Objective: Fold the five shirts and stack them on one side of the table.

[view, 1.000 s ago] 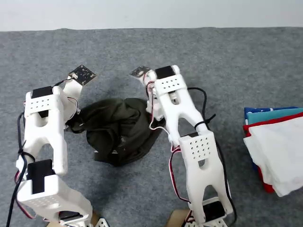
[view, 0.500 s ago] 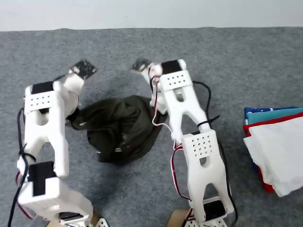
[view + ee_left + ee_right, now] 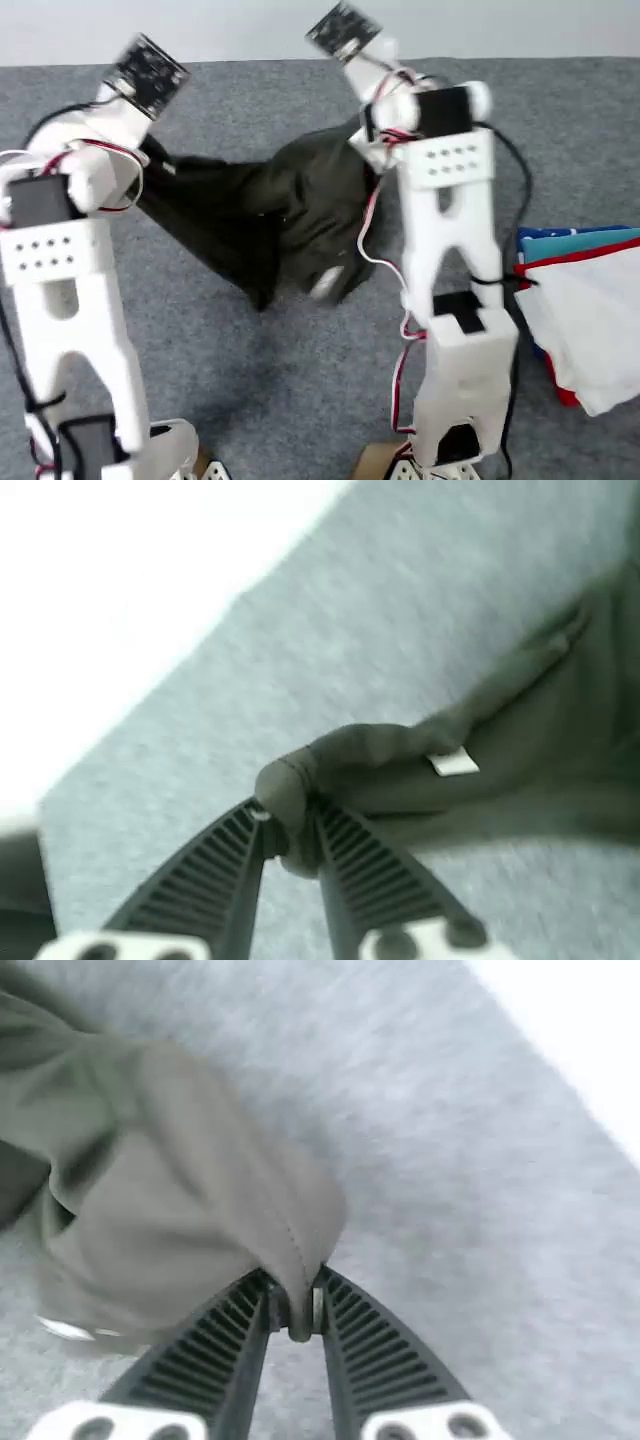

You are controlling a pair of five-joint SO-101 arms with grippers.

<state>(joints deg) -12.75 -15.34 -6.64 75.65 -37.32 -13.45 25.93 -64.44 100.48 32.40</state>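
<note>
Fig.: high view w/ both wrist views.

(a) The grey felt-like table cover (image 3: 300, 400) spans your whole work area.

(b) Your white left arm (image 3: 60, 300) stands at approx. 8 o'clock and your white right arm (image 3: 450, 260) at 5 o'clock. Both reach toward 12 o'clock.

(c) The dark olive crumpled cloth shirt (image 3: 290, 215) sits just 12 o'clock of ctr, stretched btwn the two arms' ends. Its loose folds sag toward 6 o'clock. You cannot tell whether they touch the cover.

(d) The stack of folded shirts (image 3: 585, 320) lies at the 3 o'clock edge, well apart from the olive shirt. It has white on top, w/ red, teal and blue edges under it.

(e) The left gripper (image 3: 288, 845) has its black ribbed jaws clamped on a rolled edge of the olive shirt, at the shirt's 9 o'clock end.

(f) The right gripper (image 3: 297, 1315) has its jaws pinched on a seamed fold of the same shirt, at its 2 o'clock end.

(g) A small white label (image 3: 453, 764) lies on the cloth near the left gripper's hold.
</note>
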